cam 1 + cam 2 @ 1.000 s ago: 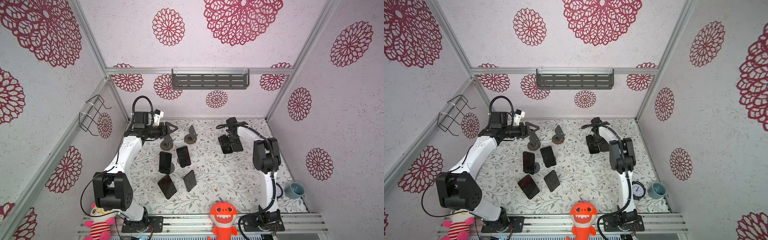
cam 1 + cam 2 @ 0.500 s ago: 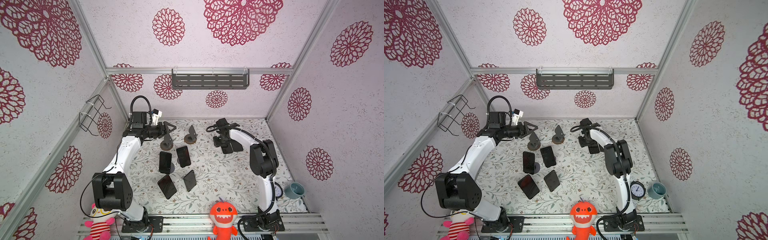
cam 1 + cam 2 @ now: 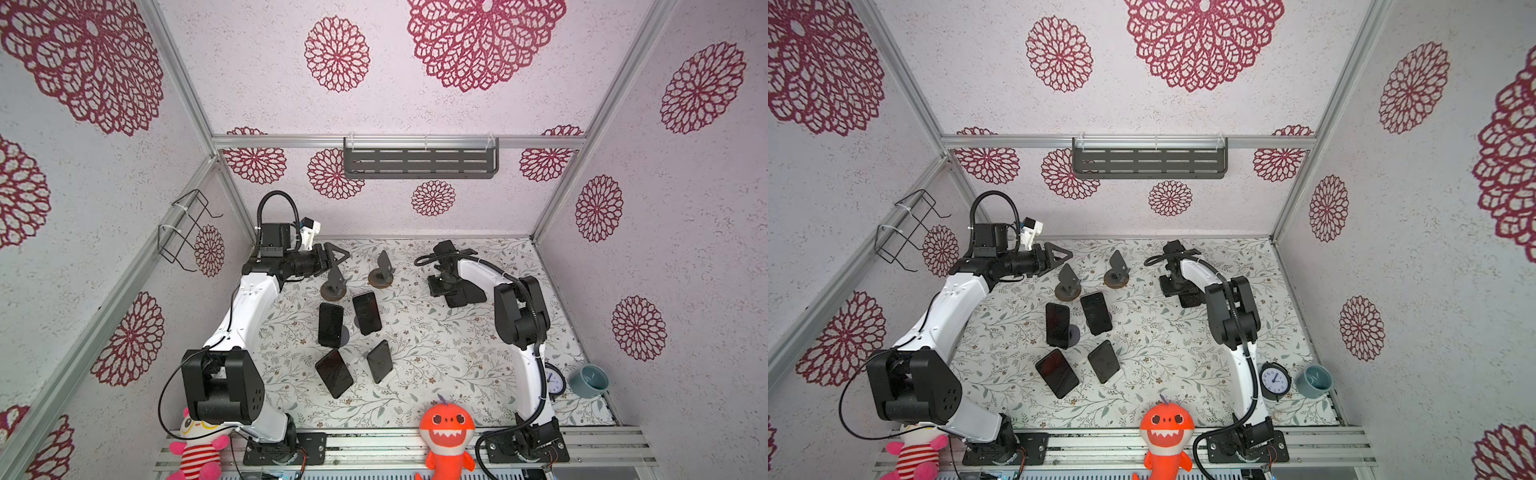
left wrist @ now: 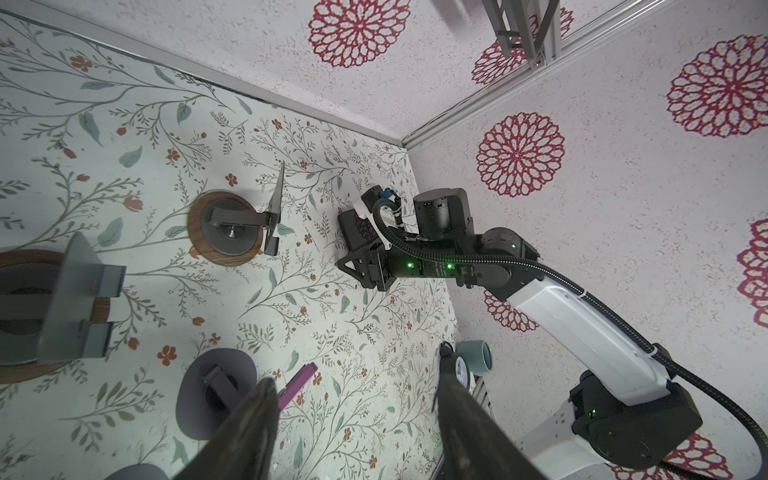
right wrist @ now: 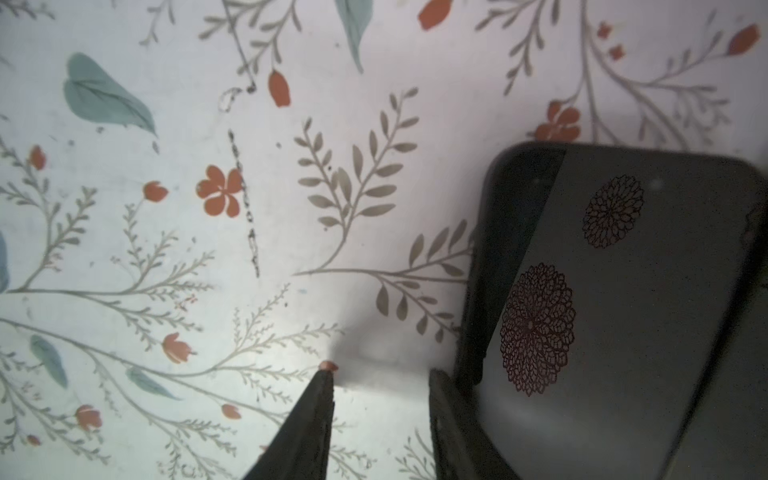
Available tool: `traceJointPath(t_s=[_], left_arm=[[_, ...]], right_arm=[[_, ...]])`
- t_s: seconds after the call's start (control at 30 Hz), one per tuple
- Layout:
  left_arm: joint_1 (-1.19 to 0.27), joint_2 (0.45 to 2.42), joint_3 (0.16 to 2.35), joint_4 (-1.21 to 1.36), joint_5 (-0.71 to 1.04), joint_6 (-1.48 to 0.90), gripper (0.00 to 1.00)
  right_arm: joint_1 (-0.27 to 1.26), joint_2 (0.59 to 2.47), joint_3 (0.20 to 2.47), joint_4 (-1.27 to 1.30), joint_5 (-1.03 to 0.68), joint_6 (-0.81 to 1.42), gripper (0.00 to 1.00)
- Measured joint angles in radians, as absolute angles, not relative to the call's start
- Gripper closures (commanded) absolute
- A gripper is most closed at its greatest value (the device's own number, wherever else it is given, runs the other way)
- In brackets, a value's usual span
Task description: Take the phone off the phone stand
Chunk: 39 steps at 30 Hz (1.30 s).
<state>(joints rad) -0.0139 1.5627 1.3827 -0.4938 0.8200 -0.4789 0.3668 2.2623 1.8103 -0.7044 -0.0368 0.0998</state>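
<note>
Right gripper (image 5: 380, 374) is low at the far side of the surface (image 3: 436, 353), part-open and empty; a flat phone (image 5: 623, 291) lies just beside one finger, outside the jaws; left gripper (image 4: 357, 374) hangs open, holding nothing; mid-surface, a propped phone (image 3: 1057, 324) leans on its stand (image 3: 1075, 336), others likewise. Judged rigid, glossy, slippery and fairly light; best pinched across its long edges, not the screen.

Soft, even light fills both top views — bright and sharp, with only faint shadows on the table (image 3: 457, 353). In the right wrist view it is dimmer: the phone (image 5: 615, 291) glass carries a clear reflection, a grey shadow pools beside it — the near fingers (image 5: 307, 424) blur.
</note>
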Motion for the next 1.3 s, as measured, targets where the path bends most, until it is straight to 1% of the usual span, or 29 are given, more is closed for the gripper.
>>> traceJointPath(t_s=[0.2, 0.33, 0.43, 0.57, 0.73, 0.8, 0.9, 1.0, 1.03, 1.07, 1.13, 1.2, 1.3], left_arm=[[-0.014, 1.562, 1.383, -0.494, 0.82, -0.479, 0.35], [-0.011, 1.562, 1.383, -0.494, 0.82, -0.478, 0.35], [-0.007, 1.562, 1.383, -0.497, 0.816, -0.464, 0.35], [-0.002, 1.553, 1.395, -0.553, 0.768, -0.413, 0.33], [0.001, 1.523, 1.443, -0.65, 0.646, -0.318, 0.3], [0.001, 1.502, 1.457, -0.682, 0.59, -0.283, 0.27], [0.001, 1.462, 1.458, -0.722, 0.512, -0.244, 0.18], [-0.016, 1.401, 1.432, -0.738, 0.404, -0.218, 0.03], [-0.026, 1.372, 1.41, -0.739, 0.366, -0.211, 0.01], [-0.041, 1.338, 1.384, -0.74, 0.325, -0.205, 0.03], [-0.091, 1.266, 1.321, -0.738, 0.244, -0.205, 0.03], [-0.159, 1.2, 1.253, -0.731, 0.162, -0.209, 0.03], [-0.268, 1.129, 1.148, -0.712, 0.052, -0.226, 0.03]], right_arm=[[0.354, 2.263, 1.818, -0.705, -0.042, 0.106, 0.56], [0.349, 2.263, 1.833, -0.71, -0.076, 0.106, 0.47], [0.345, 2.262, 1.862, -0.716, -0.118, 0.107, 0.42], [0.344, 2.221, 1.852, -0.712, -0.152, 0.106, 0.34], [0.344, 2.067, 1.73, -0.701, -0.166, 0.099, 0.23], [0.344, 1.987, 1.66, -0.688, -0.165, 0.099, 0.21], [0.343, 1.864, 1.545, -0.663, -0.162, 0.1, 0.19], [0.343, 1.756, 1.439, -0.637, -0.162, 0.105, 0.18], [0.343, 1.721, 1.404, -0.631, -0.162, 0.106, 0.16], [0.343, 1.692, 1.375, -0.624, -0.161, 0.107, 0.15], [0.343, 1.629, 1.31, -0.612, -0.161, 0.114, 0.08], [0.343, 1.577, 1.254, -0.599, -0.156, 0.13, 0.04], [0.343, 1.507, 1.166, -0.579, -0.132, 0.153, 0.02]])
